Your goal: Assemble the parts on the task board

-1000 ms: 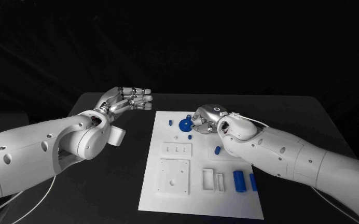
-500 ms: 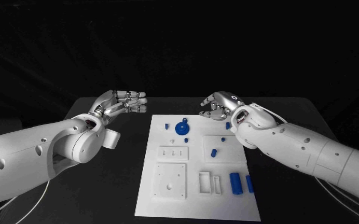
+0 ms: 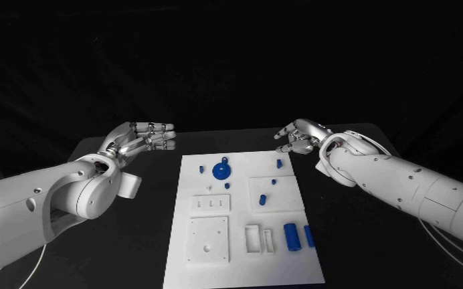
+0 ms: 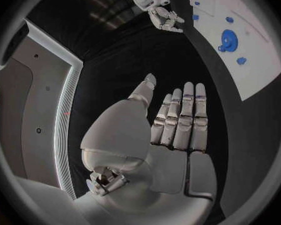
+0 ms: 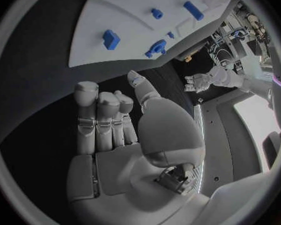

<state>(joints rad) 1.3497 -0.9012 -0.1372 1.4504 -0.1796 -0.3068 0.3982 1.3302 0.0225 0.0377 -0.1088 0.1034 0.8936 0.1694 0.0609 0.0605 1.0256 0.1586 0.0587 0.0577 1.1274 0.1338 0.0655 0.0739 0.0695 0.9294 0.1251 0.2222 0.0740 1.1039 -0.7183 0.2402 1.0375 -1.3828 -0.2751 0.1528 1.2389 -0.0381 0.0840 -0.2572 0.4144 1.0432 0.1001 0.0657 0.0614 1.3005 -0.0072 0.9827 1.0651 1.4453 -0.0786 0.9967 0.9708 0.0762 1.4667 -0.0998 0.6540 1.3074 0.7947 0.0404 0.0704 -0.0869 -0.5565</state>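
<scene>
The board lies flat in the middle of the tabletop, between the two arms. Small blue parts sit on it: a round disc with a tab near the far end, little pegs around the middle, and two longer bars side by side toward the near right corner.

The left hand hovers off the board's far left corner, fingers extended together, holding nothing. The right hand hovers off the far right corner, fingers loosely curved but apart, also empty.

The parts look like rigid, light plastic, smooth enough to slip from metal fingertips. The pegs probably need a fingertip pinch across their sides; the bars are best taken across their narrow width near the middle. The disc seems easiest to lift by its rim or tab.
</scene>
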